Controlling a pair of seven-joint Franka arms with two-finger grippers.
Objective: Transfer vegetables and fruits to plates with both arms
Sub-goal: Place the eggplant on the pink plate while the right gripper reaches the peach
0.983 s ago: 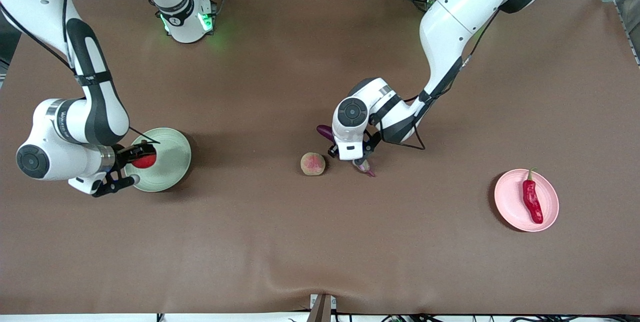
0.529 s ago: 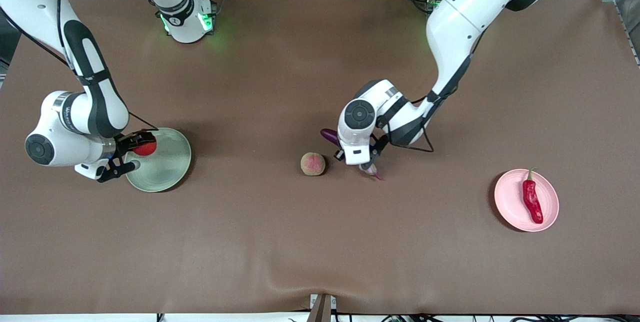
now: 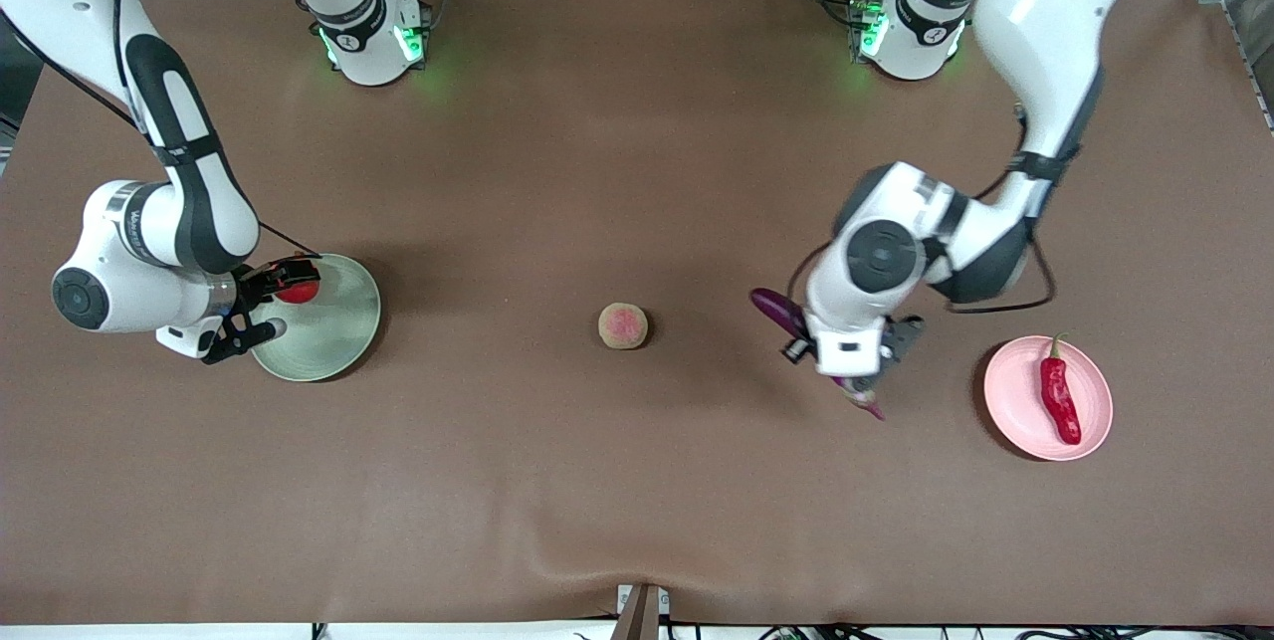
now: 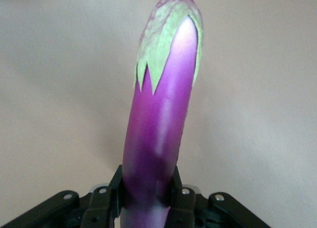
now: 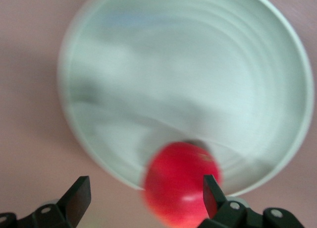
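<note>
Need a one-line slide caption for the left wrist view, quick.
Left gripper shut on the purple eggplant, green calyx pointing away from the fingers, above the brown table.

Front view: high above the table [image 3: 557,481], facing both arm bases along the top edge, whole tabletop in sight. Left wrist view: looking out along an eggplant [image 4: 158,139], very near, bare tabletop around it. Right wrist view: straight down, close over a green plate [image 5: 198,64] and a red fruit [image 5: 181,181]. Shared with the front view: eggplant [image 3: 781,314], green plate [image 3: 333,346], red fruit [image 3: 297,292].
</note>
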